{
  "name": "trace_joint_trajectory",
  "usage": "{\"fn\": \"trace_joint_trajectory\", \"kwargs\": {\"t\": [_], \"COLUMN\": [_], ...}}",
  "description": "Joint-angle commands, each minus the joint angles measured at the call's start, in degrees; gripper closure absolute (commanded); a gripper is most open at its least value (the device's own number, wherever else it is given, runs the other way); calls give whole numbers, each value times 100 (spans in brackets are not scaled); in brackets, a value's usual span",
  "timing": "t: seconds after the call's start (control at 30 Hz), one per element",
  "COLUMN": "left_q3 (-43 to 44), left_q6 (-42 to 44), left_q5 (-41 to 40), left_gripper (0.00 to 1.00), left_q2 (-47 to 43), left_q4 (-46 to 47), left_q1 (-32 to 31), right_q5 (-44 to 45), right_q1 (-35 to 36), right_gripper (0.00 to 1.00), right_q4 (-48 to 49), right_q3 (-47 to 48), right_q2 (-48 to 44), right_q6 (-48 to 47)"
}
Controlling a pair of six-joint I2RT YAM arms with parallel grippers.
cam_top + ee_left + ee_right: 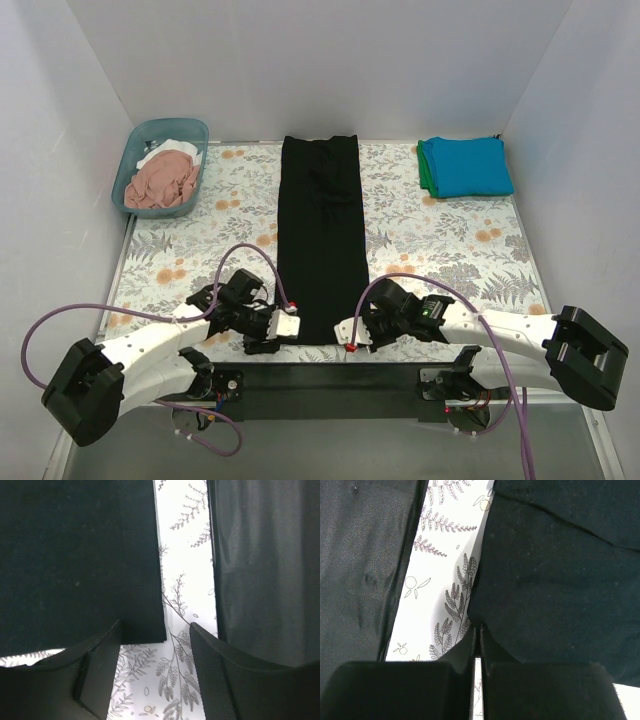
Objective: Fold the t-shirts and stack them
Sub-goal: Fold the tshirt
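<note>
At the centre of the tabletop (pixel 450 250) the black t-shirt (pixel 322 240) lies flat, folded into a long narrow strip that runs from the far edge towards the arms. Its near hem lies between the two wrists.

Left fingers (pixel 285 328): released. The wrist view shows the left fingers (pixel 100 667) spread wide, with the near left corner of the black t-shirt (pixel 75 565) lying flat on the floral tabletop (pixel 185 580) between them, closer to one finger than the other. Neither finger is seen pressing the cloth.

Right fingers (pixel 348 335): clenched. The wrist view shows the right fingers (pixel 450 680) pressed together with only a thin slit between them, and the near right corner of the black t-shirt (pixel 555 580) runs into their tips. The cloth edge beside them casts a shadow on the tabletop (pixel 440 570), so it sits slightly raised there.

A dark smooth surface (pixel 265 570) borders the patterned cloth in both wrist views (pixel 360 555).

Far right corner: a folded teal-blue t-shirt (pixel 470 165) rests on a folded green t-shirt (pixel 424 170), whose edge shows at the left side of the stack.

Far left corner: a teal tub (pixel 170 124) holds a crumpled pink t-shirt (pixel 160 185) with a white t-shirt (pixel 170 150) behind it. Both are unfolded.
</note>
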Motion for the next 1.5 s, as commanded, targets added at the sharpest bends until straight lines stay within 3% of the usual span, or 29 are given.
{"fn": "trace_joint_trajectory", "kwargs": {"t": [0.0, 0.1, 0.2, 0.23, 0.27, 0.43, 0.57, 0.77, 0.93, 1.1, 1.47], "left_q3": [-94, -138, -113, -77, -25, 353, 765, 1153, 1759, 2488, 4150], "left_q6": [-29, 76, 182, 200, 156, -212, -503, -942, -750, -337, 76], "left_q5": [-428, -622, -780, -789, -781, -131, -191, -349, -210, 63, 133], "left_gripper": [47, 59, 83, 97, 100, 100, 100, 100, 100, 100, 100], "left_q2": [197, 278, 225, 199, 146, -468, -698, -575, 57, 1014, 3212], "left_q4": [466, 450, 284, 196, 134, -551, -894, -684, -368, 97, 933], "left_q1": [-131, -236, -342, -351, -351, -360, -351, -316, 289, 1423, 2285], "right_q5": [212, 221, 230, 212, 195, 107, 369, 669, 574, 266, -297], "right_q1": [24, 24, 24, 24, 15, -64, -125, -283, -845, -1732, -2885], "right_gripper": [99, 99, 99, 99, 99, 99, 99, 99, 99, 99, 99], "right_q4": [-155, -164, -260, -339, -401, -761, -833, -797, -613, -349, 363], "right_q3": [-161, -109, -3, 58, 102, 471, 700, 1007, 1332, 1938, 3510], "right_q2": [110, 137, 102, 75, -12, -267, -705, -901, -629, 30, 2138], "right_q6": [70, 149, 237, 315, 386, 562, 405, 141, -289, -773, -1582]}}
